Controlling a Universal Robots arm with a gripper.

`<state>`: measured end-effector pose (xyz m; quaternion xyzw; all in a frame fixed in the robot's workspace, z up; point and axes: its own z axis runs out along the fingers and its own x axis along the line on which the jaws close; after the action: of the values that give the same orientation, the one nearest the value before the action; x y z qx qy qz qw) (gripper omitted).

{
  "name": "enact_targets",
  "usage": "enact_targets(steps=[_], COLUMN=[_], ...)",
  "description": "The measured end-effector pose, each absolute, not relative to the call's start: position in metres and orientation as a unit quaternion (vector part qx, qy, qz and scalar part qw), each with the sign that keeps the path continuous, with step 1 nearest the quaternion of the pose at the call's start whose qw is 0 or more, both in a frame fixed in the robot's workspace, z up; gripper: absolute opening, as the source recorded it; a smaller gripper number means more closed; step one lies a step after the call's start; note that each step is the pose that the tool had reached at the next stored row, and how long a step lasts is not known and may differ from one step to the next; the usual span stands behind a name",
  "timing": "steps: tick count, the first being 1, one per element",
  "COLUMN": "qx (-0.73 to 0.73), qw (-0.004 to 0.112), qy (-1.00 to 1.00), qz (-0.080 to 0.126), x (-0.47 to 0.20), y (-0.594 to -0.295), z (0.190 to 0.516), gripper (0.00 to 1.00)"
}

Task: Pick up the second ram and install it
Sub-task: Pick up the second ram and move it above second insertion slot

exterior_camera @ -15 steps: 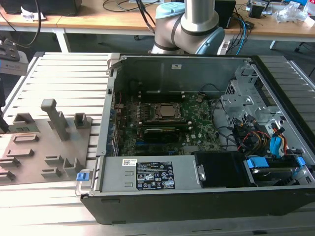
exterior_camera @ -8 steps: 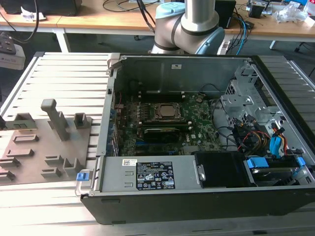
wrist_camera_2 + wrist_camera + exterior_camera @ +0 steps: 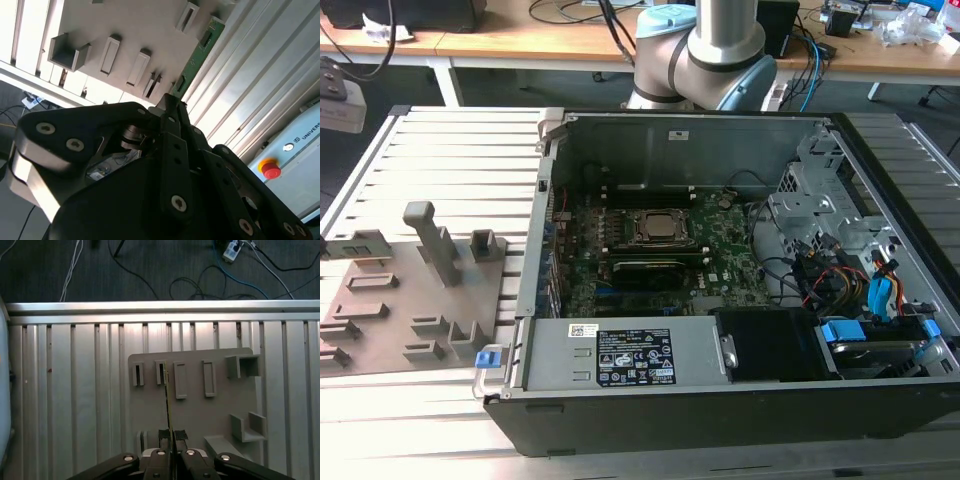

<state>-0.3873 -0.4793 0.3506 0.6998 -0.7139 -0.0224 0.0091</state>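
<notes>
End effector (image 3: 170, 435) clamped on the ram (image 3: 198, 54), the green stick held edge-on over the grey fixture plate (image 3: 200, 415). The grasp looks made. Installation on the motherboard (image 3: 720, 238), centre of the exterior view, is not yet done.

Jaws hide one end of the second ram (image 3: 198, 54).
</notes>
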Motion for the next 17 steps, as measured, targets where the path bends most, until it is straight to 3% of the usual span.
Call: enact_targets(steps=[12,17], qx=[0.7,0.7], qw=[0.007,0.006], qy=[-0.714,-0.714], qz=[-0.024,-0.026], x=[-0.387,-0.387], y=[-0.479,-0.463], z=[0.377,0.382], gripper=[0.14,0.14])
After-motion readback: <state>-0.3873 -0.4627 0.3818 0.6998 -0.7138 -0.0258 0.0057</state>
